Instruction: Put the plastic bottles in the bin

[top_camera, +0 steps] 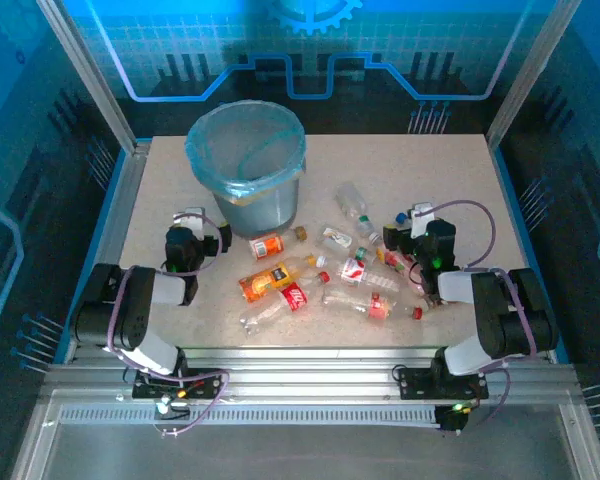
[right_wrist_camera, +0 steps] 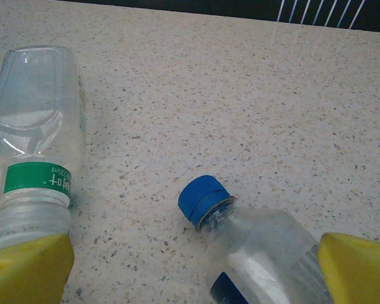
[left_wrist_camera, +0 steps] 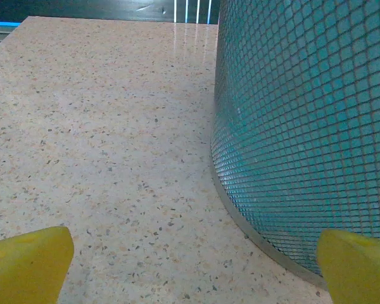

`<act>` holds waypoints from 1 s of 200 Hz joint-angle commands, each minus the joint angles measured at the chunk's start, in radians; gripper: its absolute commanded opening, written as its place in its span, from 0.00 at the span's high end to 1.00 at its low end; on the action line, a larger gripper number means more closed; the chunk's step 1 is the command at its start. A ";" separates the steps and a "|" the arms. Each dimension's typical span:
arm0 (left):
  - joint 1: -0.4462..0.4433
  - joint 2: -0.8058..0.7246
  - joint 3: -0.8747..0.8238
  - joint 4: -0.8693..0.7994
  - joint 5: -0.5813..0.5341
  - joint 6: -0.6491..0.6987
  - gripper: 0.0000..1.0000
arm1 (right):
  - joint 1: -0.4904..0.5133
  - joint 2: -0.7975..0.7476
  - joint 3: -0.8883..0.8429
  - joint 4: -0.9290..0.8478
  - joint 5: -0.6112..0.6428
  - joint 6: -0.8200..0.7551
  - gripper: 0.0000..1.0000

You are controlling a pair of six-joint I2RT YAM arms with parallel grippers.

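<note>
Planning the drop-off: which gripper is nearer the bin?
Left. The left gripper sits right beside the bin; the right gripper is across the bottle pile, at a blue-capped bottle.

2 arms reach forward, wrists low; left gripper [top_camera: 194, 218] and right gripper [top_camera: 416, 214] both spread wide, empty.
</note>
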 commanded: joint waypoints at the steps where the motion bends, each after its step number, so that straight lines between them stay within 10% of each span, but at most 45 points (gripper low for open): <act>1: 0.011 -0.004 0.023 0.004 0.021 0.004 0.01 | -0.014 0.001 0.019 -0.003 -0.006 -0.009 0.00; 200: 0.012 -0.086 -0.040 0.052 -0.050 -0.017 0.01 | -0.008 -0.026 0.011 -0.010 -0.022 -0.023 0.00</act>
